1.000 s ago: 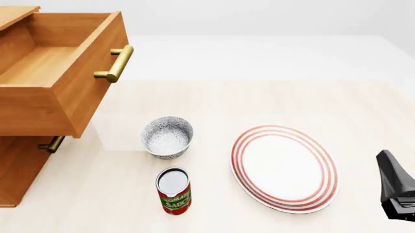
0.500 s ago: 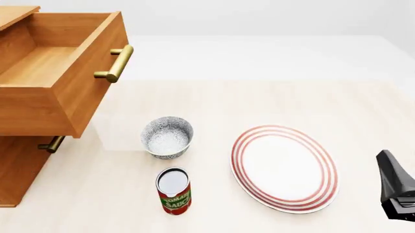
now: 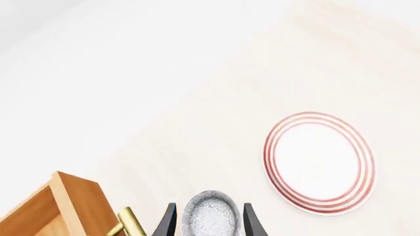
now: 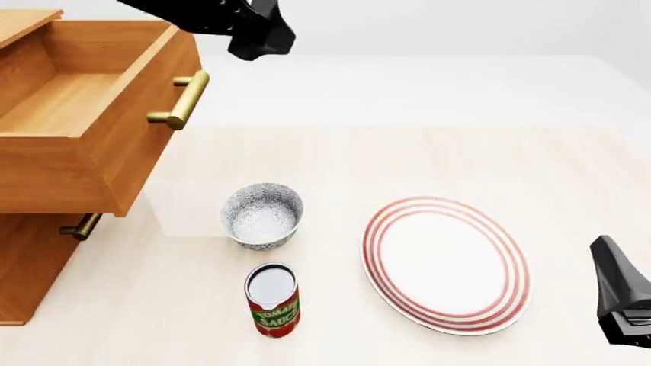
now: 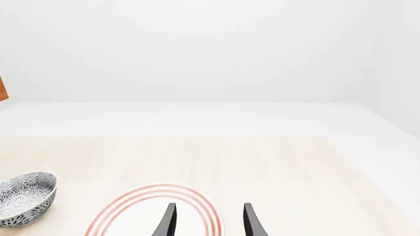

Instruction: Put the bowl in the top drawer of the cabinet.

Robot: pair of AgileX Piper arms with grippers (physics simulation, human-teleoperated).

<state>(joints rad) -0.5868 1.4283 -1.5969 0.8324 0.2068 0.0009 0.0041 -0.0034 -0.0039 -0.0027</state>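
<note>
The bowl (image 4: 262,215) sits on the desk (image 4: 428,160), just past the can (image 4: 273,300) and left of the plate (image 4: 446,264). It is near the cabinet (image 4: 30,267) — not in it. The top drawer (image 4: 87,114) is pulled out, and its brass handle (image 4: 181,99) sticks out toward the desk.

The left gripper (image 3: 208,222) hangs high above the bowl, fingers (image 3: 166,223) apart. The right gripper (image 5: 208,222) is low, at the plate's near right side, with its fingers (image 5: 249,222) apart too — both hold nothing.
</note>
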